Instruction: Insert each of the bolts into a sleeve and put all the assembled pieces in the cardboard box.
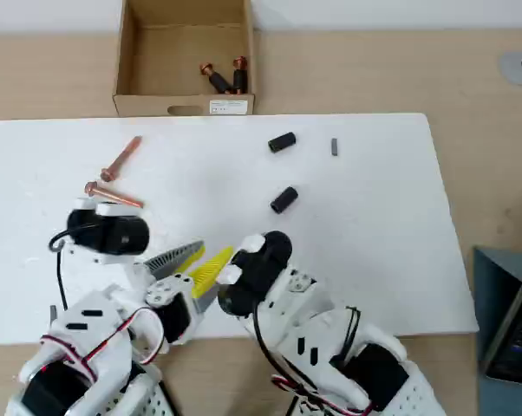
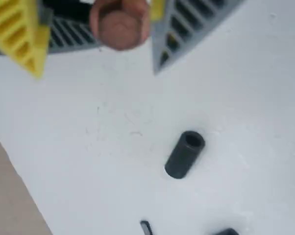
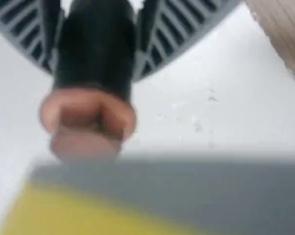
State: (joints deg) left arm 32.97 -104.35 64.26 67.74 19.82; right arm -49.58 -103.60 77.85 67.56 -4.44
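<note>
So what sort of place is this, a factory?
More likely a small lab or hobby bench: two small robot arms at a wooden table, with loose bolts, sleeves and a cardboard box laid out, probably for practice.

high view looks down over the table; both wrist views sit close, sharing the bolt.

We are counting two assembled pieces sitting in one cardboard box, two copper bolts and two black sleeves lying loose, one more bolt and sleeve being gripped, and one small grey piece.
</note>
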